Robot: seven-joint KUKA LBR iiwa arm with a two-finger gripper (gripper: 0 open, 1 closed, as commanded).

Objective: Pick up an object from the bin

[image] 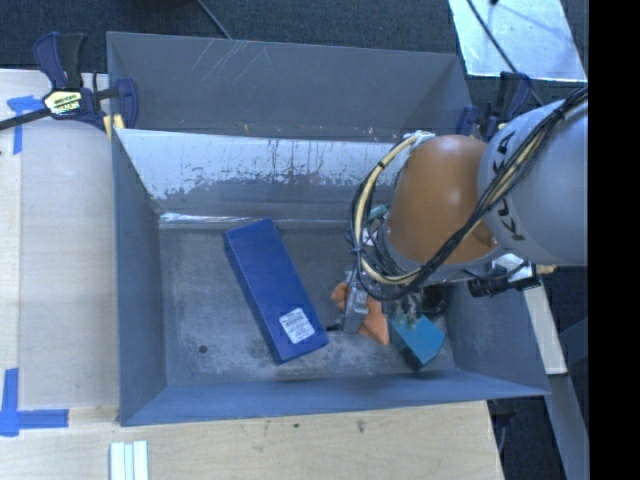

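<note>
A long dark blue box [273, 288] with a white label lies slanted on the bin floor, left of centre. My gripper [354, 310] is low at the right side of the floor, just right of the box's lower end. An orange thing [373, 321] lies right under and beside the gripper, partly hidden by it. A teal blue block [419, 339] lies at the front right corner, just right of the orange thing.
The arm with its orange-brown cover and yellow and black cables hangs over the right part of the bin and hides the floor there. The floor left of the blue box is bare grey metal.
</note>
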